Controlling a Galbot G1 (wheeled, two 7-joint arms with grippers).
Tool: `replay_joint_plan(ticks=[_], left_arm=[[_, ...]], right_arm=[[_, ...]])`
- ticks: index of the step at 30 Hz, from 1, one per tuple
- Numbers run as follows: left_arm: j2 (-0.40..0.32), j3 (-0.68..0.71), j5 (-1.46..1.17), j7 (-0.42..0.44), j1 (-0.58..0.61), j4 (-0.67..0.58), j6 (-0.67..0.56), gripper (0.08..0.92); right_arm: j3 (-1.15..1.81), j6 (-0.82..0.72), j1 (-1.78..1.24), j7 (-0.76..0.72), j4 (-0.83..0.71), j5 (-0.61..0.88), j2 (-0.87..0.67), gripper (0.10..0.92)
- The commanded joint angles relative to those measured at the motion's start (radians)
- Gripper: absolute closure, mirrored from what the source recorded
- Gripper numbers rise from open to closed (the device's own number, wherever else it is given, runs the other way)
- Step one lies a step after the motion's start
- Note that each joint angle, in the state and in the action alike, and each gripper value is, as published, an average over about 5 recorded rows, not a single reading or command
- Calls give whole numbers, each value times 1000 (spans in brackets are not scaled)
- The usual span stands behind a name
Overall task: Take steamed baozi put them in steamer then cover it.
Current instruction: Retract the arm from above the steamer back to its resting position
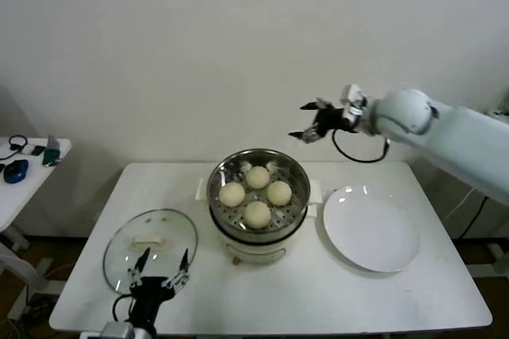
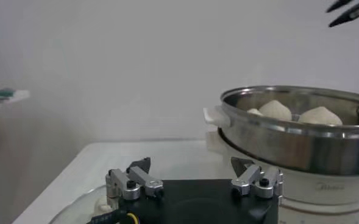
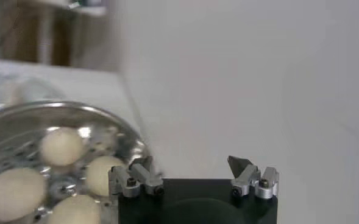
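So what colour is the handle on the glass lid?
Cream-white. The handle sits on top of the clear glass lid, and the head view shows it best.

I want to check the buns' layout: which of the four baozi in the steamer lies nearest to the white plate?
The baozi on the steamer's right side is nearest to the white plate; the other three sit farther back, farther left or nearer the front.

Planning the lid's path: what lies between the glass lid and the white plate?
In the head view, the steamer with four baozi stands between the lid and plate.
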Motion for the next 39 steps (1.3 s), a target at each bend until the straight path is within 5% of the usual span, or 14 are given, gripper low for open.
replay_joint_plan(ticks=[1, 8, 21, 30, 39], left_arm=[[13, -8, -2, 37, -44, 26, -11, 177], [16, -15, 19, 9, -79, 61, -79, 177], [103, -32, 288, -65, -52, 100, -181, 177], [248, -85, 975, -270, -66, 171, -202, 177], [207, -51, 1214, -390, -161, 424, -160, 177]], right_arm=[[1274, 104, -1284, 195, 155, -32, -218, 203], [1678, 286, -1782, 103, 188, -186, 54, 203], [1557, 765, -1960, 74, 125, -401, 397, 203], [1443, 808, -1963, 129, 96, -421, 483, 203], [1406, 776, -1947, 161, 107, -425, 517, 203]])
